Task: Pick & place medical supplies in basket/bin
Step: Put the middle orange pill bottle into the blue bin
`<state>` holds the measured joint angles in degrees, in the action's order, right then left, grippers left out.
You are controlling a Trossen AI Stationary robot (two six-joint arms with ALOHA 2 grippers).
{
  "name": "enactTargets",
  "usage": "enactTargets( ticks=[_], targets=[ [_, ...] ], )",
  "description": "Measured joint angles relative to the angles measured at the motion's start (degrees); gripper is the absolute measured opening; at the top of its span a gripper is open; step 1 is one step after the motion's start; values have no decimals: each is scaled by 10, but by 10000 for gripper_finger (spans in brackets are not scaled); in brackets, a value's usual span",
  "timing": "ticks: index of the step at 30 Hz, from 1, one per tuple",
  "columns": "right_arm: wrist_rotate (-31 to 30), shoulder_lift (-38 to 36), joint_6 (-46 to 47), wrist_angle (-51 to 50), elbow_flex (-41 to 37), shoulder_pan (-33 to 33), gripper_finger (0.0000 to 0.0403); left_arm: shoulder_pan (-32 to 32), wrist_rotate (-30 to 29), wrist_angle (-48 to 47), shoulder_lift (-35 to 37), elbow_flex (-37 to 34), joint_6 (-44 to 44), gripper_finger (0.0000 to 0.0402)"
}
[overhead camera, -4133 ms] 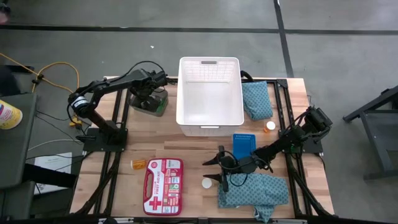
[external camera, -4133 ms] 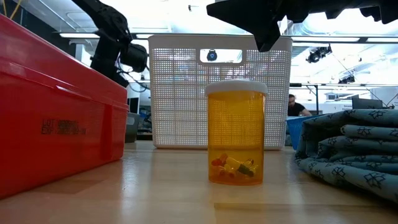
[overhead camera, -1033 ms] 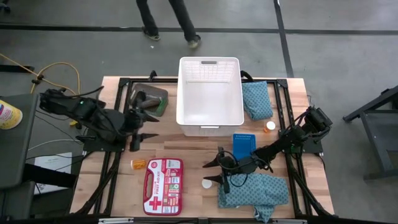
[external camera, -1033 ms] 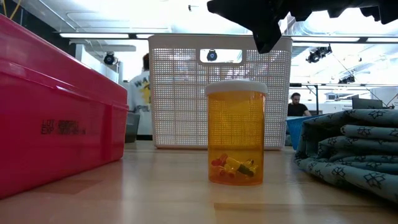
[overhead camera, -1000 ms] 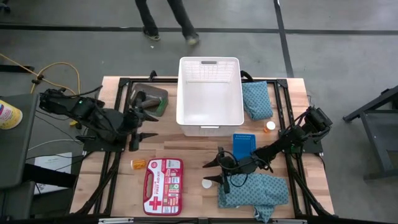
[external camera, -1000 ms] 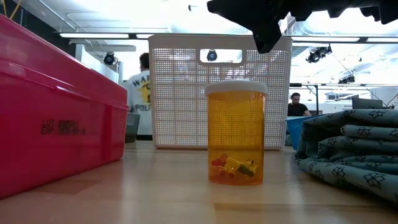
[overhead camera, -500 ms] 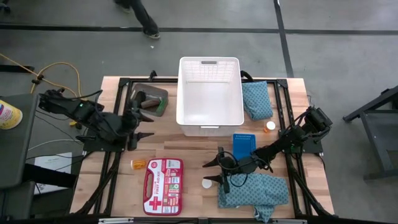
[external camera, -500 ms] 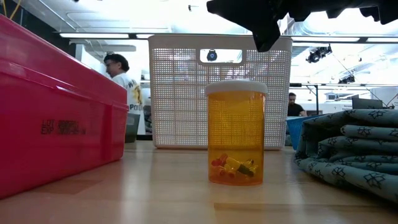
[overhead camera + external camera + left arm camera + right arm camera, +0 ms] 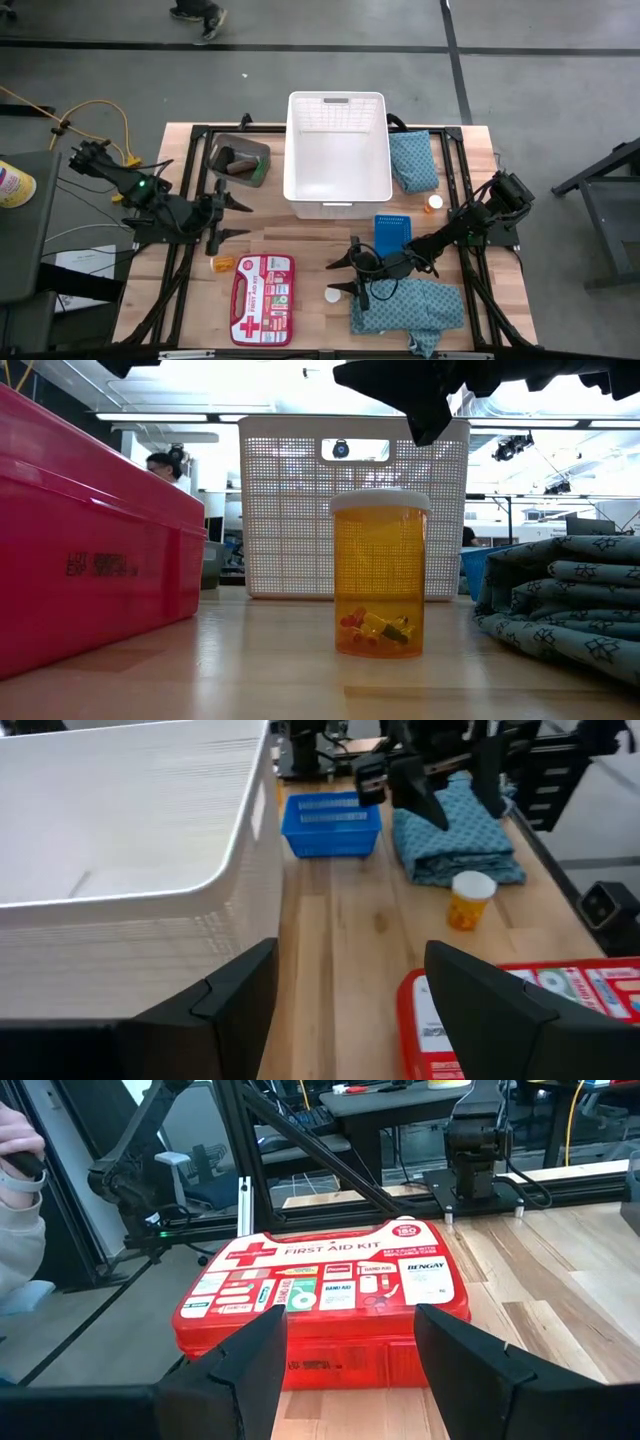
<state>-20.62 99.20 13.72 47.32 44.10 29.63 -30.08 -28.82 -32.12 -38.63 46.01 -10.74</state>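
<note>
Two dark jointed arms, matte black; left arm [image 9: 150,195] shows small green light; tapered black fingers [image 9: 480,995], wedge-shaped, on each gripper

Red first-aid case [image 9: 95,530] cut by low view's left edge. Bin [image 9: 239,160] contents too small to identify, possibly rolls. Right hand [image 9: 348,272] partly hides cloth [image 9: 410,305].

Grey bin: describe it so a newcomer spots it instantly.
Start at the large white basket at the table's far middle. Just to its left sits the small dark grey bin, translucent, holding a dark roll; it's far smaller than the basket.
</note>
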Motion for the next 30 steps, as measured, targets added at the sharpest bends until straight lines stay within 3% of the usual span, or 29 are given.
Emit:
enactTargets(
  ticks=[27, 30],
  targets=[
    [0, 0, 30, -4, 0, 0, 207, -51, -11, 15, 0, -10, -13, 242],
    [0, 0, 30, -4, 0, 0, 207, -51, 14, 14, 0, -10, -31, 242]
  ],
)
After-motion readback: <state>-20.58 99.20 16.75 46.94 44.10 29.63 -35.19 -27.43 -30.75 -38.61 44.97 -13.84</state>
